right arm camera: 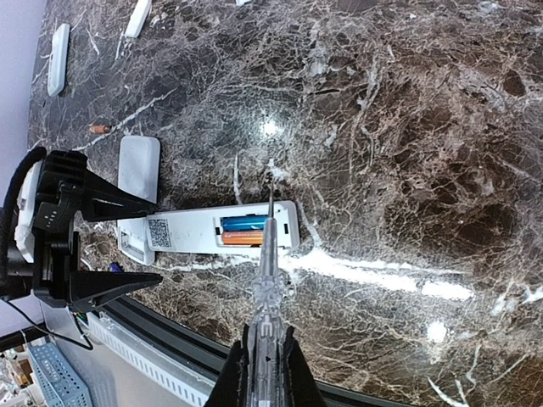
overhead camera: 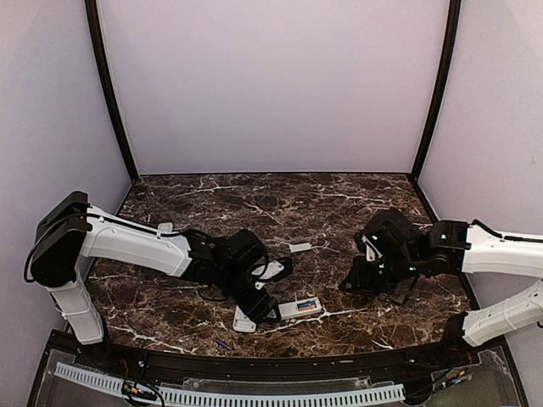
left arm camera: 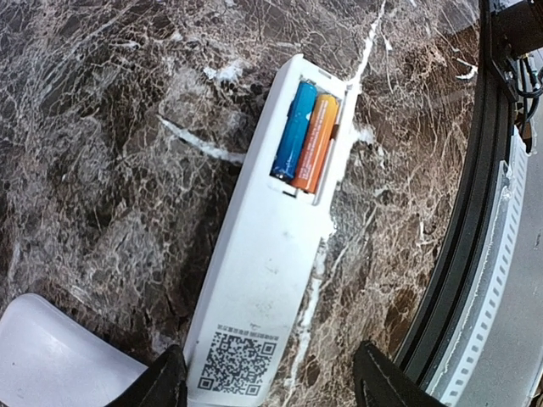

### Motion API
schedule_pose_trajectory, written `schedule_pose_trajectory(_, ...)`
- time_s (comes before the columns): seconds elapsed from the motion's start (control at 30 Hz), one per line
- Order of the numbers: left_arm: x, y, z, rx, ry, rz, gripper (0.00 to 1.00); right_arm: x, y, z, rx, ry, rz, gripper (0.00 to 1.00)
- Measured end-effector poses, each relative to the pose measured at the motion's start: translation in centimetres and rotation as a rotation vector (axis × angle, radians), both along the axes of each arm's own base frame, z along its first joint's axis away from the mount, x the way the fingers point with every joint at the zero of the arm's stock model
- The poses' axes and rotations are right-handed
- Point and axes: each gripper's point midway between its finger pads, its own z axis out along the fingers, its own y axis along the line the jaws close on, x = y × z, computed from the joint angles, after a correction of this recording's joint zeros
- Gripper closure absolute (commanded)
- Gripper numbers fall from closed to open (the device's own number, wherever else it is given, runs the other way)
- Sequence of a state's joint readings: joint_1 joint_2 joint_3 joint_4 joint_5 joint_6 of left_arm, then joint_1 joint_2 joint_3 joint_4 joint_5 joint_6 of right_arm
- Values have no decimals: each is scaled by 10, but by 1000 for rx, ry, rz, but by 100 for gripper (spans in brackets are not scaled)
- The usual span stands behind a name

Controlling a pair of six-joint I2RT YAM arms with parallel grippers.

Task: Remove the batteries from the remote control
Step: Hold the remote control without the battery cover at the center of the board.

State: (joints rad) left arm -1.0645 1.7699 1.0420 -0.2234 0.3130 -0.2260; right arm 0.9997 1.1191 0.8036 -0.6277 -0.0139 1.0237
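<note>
Now my left claw (left arm camera: 270, 383) stands open astride the white remote control (left arm camera: 263, 263), batteries (left arm camera: 304, 136) exposed; my right claw (right arm camera: 265, 369) pinches a clear pick (right arm camera: 267, 271), tip near them.

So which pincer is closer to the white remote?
Left. The left pincer is open and straddles the QR-code end of the white remote. The right pincer sits farther off, shut on a clear pointed tool whose tip is by the batteries.
</note>
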Motion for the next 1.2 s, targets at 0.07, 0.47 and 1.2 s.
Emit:
schedule_pose_trajectory(0.07,0,0,-1,5,-14,-6,34,1,-1,0,-4,-4,-6,100)
schedule_pose_trajectory(0.47,0,-1,-5,43,-119,-51,33,-1,-2,6,19,-7,-7,100)
schedule_pose_trajectory(1.2,-2,1,-23,173,-277,-197,58,-25,-1,8,63,42,79,100)
